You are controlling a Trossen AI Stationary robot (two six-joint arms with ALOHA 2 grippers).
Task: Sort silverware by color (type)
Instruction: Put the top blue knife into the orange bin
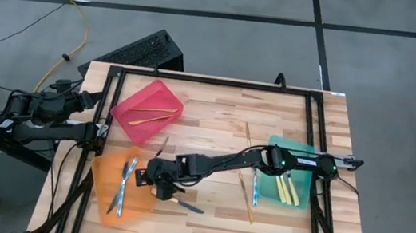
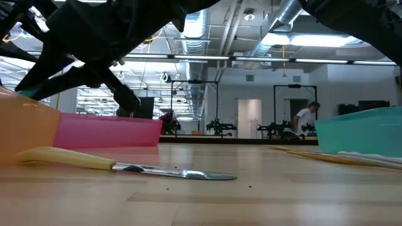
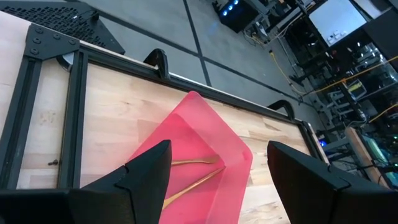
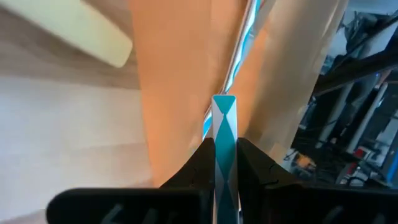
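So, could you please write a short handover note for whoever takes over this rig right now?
Right pincer: shut on a silvery-blue piece, at the orange bin's edge.
Left pincer: open, waiting by the table's left edge, facing the red bin.
Done: two gold pieces in red, blue ones in orange, yellow-handled ones in the green bin.
Left: drop the held piece; sort the yellow-handled knife and two gold pieces on the table.
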